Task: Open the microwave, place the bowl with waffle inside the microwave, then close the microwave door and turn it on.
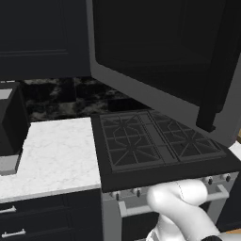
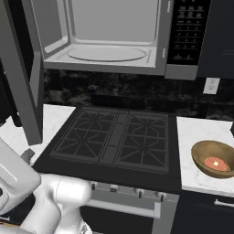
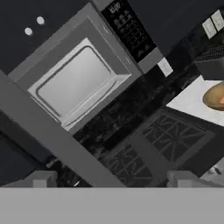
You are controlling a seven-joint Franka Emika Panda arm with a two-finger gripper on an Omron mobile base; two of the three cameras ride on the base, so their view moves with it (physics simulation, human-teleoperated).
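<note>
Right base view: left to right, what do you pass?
microwave door, swung open → open microwave cavity above the stove → microwave control panel → wall outlet → bowl on the counter.

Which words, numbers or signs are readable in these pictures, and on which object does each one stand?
No text can be read with certainty.
Microwave control panel: rows of small pale button markings, too small and blurred to read.
The same panel in the hand view: pale marks at its top edge, perhaps digits, too blurred to quote.
Wall outlet: no lettering visible.
Bowl, stove: no labels visible.
</note>
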